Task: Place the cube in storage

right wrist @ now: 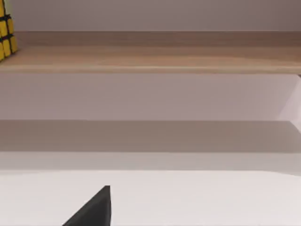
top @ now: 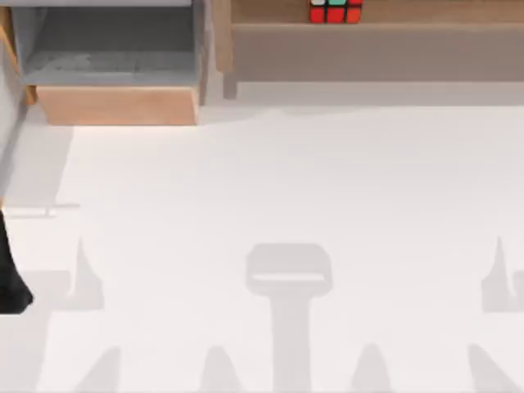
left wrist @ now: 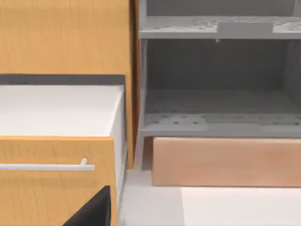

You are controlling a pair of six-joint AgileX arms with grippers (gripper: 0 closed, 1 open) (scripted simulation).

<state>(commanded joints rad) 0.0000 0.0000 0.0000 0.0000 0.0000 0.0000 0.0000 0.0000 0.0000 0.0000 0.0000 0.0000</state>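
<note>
The cube (top: 336,10), with red, white and green stickers, sits on the long brown shelf (top: 377,41) at the back right of the table. In the right wrist view its yellow side (right wrist: 5,35) shows at the end of that shelf (right wrist: 150,56). The storage (top: 119,105) stands at the back left, a grey compartment behind a light tan front panel, with nothing inside. The left wrist view faces its tan panel (left wrist: 225,160) from close by. A black part of my left gripper (left wrist: 91,212) points toward it. A black part of my right gripper (right wrist: 91,209) hangs over the white table, facing the shelf.
An orange wooden drawer (left wrist: 51,183) with a white inside and a metal handle (left wrist: 47,165) stands pulled open just left of the storage. My left arm (top: 10,274) shows as a dark shape at the table's left edge. The white table (top: 270,188) spreads between shelf and front edge.
</note>
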